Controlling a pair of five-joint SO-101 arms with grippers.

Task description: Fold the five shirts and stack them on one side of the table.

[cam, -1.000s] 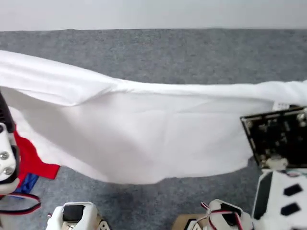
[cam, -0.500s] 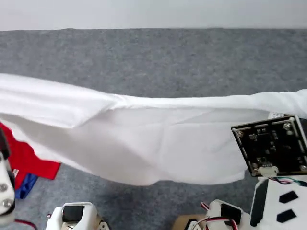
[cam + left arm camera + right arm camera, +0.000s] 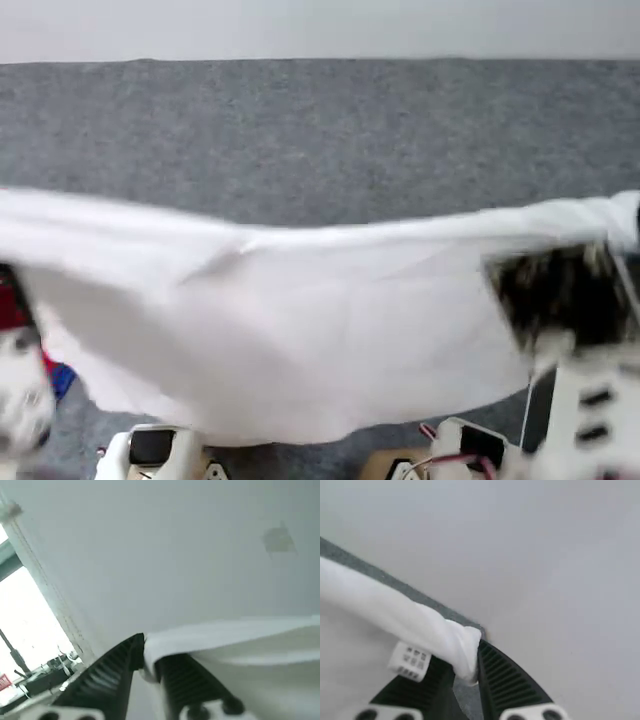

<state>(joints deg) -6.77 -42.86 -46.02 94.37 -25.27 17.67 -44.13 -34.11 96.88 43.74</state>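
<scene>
Lower now, your white shirt (image 3: 300,340) spreads wide over the counter (image 3: 320,120); left gripper (image 3: 148,654) and right gripper (image 3: 468,666) clench their jaws on its edge.

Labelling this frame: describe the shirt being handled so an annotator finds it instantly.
Across the grey table spans a white shirt, stretched between the left gripper and right gripper. Unlike the red cloth lying below one end, it is plain white and lifted.

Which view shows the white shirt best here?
The high view: the white shirt hangs stretched out at full width. The left wrist view shows an edge clamped in the left gripper; the right wrist view, a bunched corner with its label in the right gripper.
</scene>
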